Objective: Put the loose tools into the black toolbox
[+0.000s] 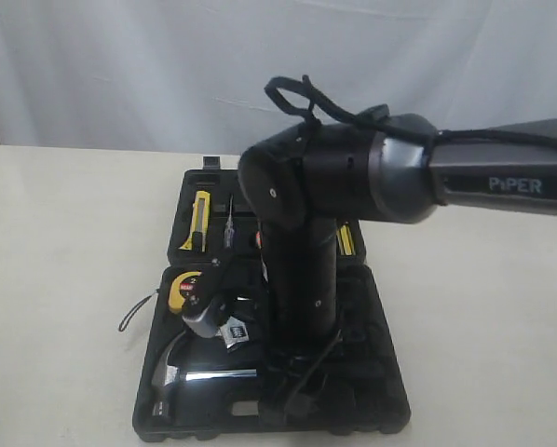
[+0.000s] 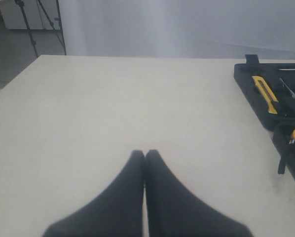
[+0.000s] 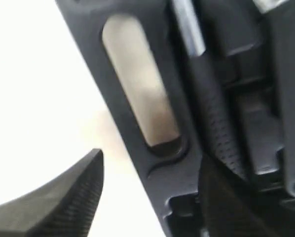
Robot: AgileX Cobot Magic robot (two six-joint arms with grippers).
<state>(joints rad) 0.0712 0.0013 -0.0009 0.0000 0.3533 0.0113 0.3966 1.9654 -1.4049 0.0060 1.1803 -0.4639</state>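
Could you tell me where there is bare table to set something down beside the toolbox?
The table is bare left of the black toolbox, where the shut left gripper hangs, and right of it, beneath the right arm. The toolbox itself is crowded: tape measure and utility knife lie in it, and that arm reaches down over its middle.

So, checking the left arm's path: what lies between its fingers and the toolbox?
Bare table, by the left wrist view; only a black strap lies at the edge of the toolbox, far from the fingers.
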